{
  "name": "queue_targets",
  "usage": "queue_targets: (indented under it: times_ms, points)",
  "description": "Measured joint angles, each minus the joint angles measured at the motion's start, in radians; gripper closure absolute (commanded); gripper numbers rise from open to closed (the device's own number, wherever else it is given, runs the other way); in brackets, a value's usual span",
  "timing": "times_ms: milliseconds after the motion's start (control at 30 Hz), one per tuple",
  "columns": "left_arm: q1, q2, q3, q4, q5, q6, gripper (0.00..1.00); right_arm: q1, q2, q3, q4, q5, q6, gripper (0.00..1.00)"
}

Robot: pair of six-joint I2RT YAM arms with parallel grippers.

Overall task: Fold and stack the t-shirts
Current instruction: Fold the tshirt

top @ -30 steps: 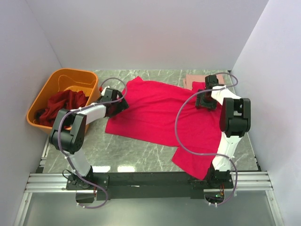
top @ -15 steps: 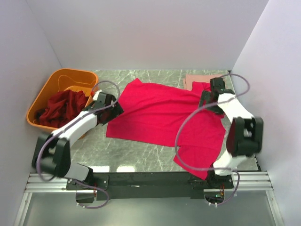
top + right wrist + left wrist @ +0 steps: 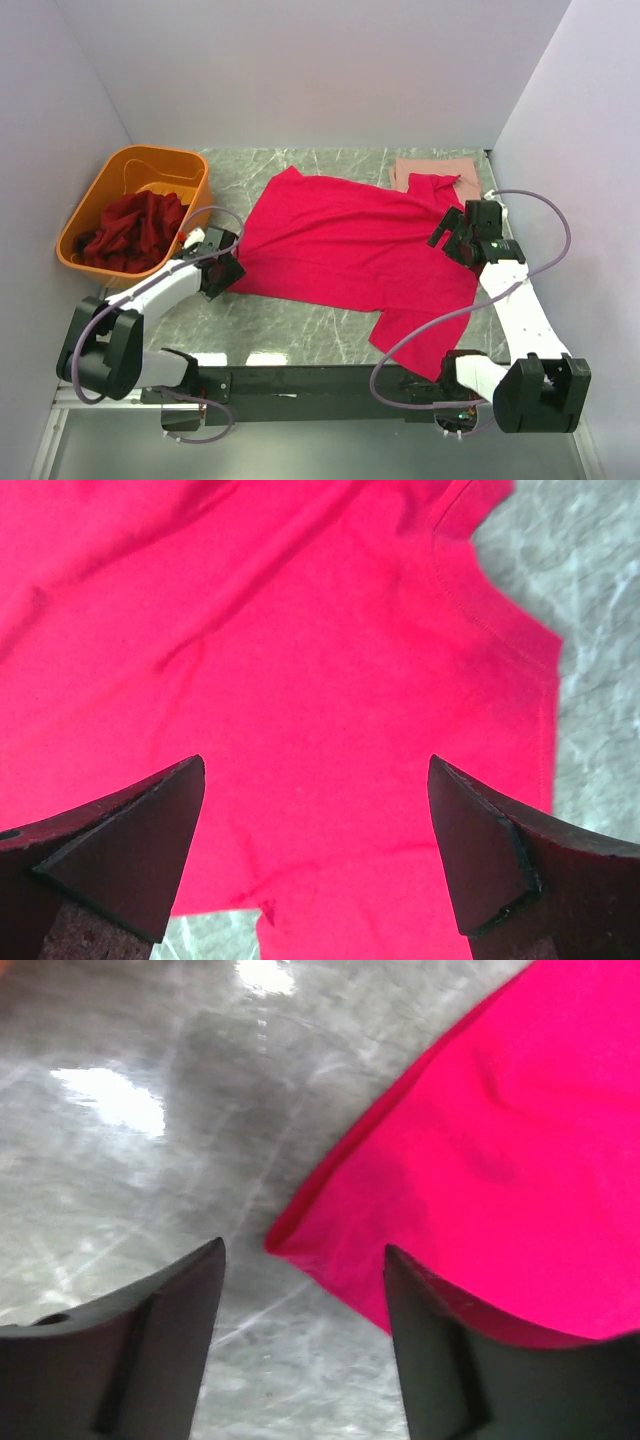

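A bright crimson-pink t-shirt lies spread flat across the middle of the table. A pale salmon-pink t-shirt lies folded at the back right, partly under the crimson shirt's back sleeve. Dark maroon t-shirts are heaped in the tub. My left gripper is open at the crimson shirt's near-left corner; in the left wrist view that corner lies between the fingers of the gripper. My right gripper is open and empty above the shirt's right shoulder; it hovers over the cloth below the collar.
An orange plastic tub stands at the back left beside the left arm. White walls close the table on the left, the back and the right. Grey marble tabletop shows in front of the shirt. A black rail runs along the near edge.
Both arms have drawn back toward the near edge. The left gripper slid from the shirt's far-left edge to its near-left corner. The right gripper moved right and nearer, uncovering the back sleeve and salmon shirt.
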Motion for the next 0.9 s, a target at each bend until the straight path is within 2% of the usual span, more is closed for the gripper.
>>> queue_targets:
  times_ms: [33, 133, 400, 433, 467, 733, 800, 900]
  points:
    - [0.000, 0.008, 0.000, 0.011, 0.001, 0.000, 0.43, 0.000, 0.001, -0.002, -0.004, -0.008, 0.002, 0.02]
    - [-0.001, 0.028, -0.001, 0.034, 0.001, 0.002, 0.56, 0.000, 0.001, -0.002, -0.020, -0.015, 0.003, 0.02]
    - [-0.001, 0.025, -0.039, 0.055, 0.030, 0.000, 0.80, 0.000, 0.005, -0.002, -0.064, -0.009, 0.007, 0.02]
    - [0.000, 0.024, -0.039, 0.055, 0.031, -0.001, 0.92, 0.000, 0.009, -0.002, -0.070, -0.006, 0.007, 0.02]
    - [0.000, 0.024, -0.040, 0.056, 0.031, -0.002, 0.99, 0.000, 0.010, -0.002, -0.073, -0.005, 0.007, 0.02]
    - [0.000, 0.011, -0.050, 0.066, 0.039, 0.001, 0.99, 0.014, 0.014, -0.002, -0.116, 0.002, 0.008, 0.04]
    - [0.000, 0.000, -0.052, 0.065, 0.040, 0.003, 0.99, 0.069, 0.014, -0.003, -0.130, 0.010, 0.018, 0.04]
    - [0.000, -0.025, -0.051, 0.064, 0.039, 0.019, 0.99, 0.234, 0.029, -0.004, -0.165, 0.023, 0.042, 0.04]
